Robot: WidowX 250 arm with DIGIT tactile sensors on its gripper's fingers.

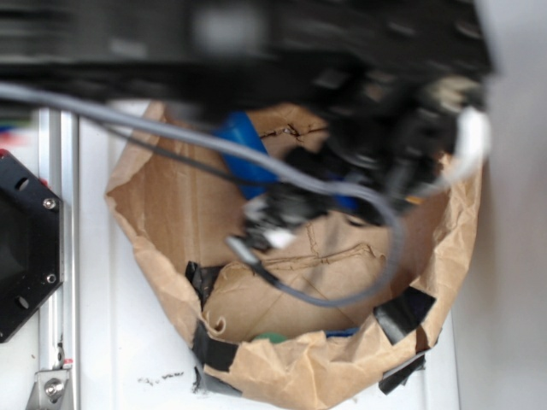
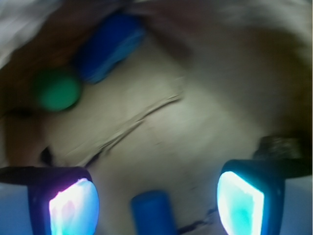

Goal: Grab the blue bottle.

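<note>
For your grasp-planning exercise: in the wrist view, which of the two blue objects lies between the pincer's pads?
The blue cylinder at the bottom edge, between the glowing pads. The other blue piece lies far up, beside the green ball.

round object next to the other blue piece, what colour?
Green, beside the other blue piece; clearest in the wrist view.

I work in a lab-like test bench: a white table (image 1: pixel 128 342), a bolted aluminium rail (image 1: pixel 56 256), and a taped brown paper bag (image 1: pixel 299 367) as makeshift bin.
</note>
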